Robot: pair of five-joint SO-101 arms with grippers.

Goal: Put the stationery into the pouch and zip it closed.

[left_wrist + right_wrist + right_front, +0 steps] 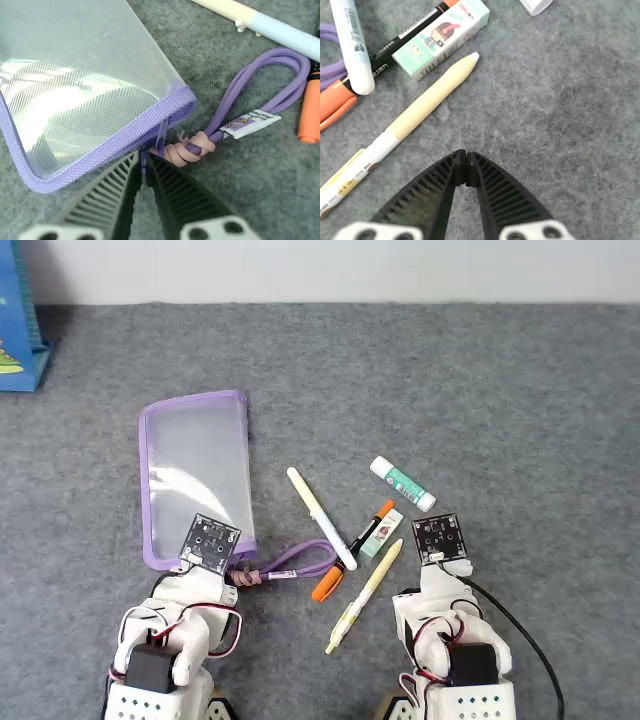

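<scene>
Two pairs of jaws sit low over a grey tabletop (520,390). The left jaws are closed tip to tip on nothing, just by the purple zip pull (161,136) at the corner of a clear, purple-edged pouch (75,85), which lies flat beyond them. Just beside the tips, a pink knot (182,150) holds a purple cord loop (260,75) with a white tag (250,124). The right jaws are also closed, gripping nothing, above bare tabletop. Nearest them lies a cream pen (422,107). Just beyond its tip is a mint eraser box (442,35), then a black-and-orange pen (407,32) crossed by a white marker (352,50). A glue stick (402,483) lies farthest out. All the stationery is outside the pouch.
</scene>
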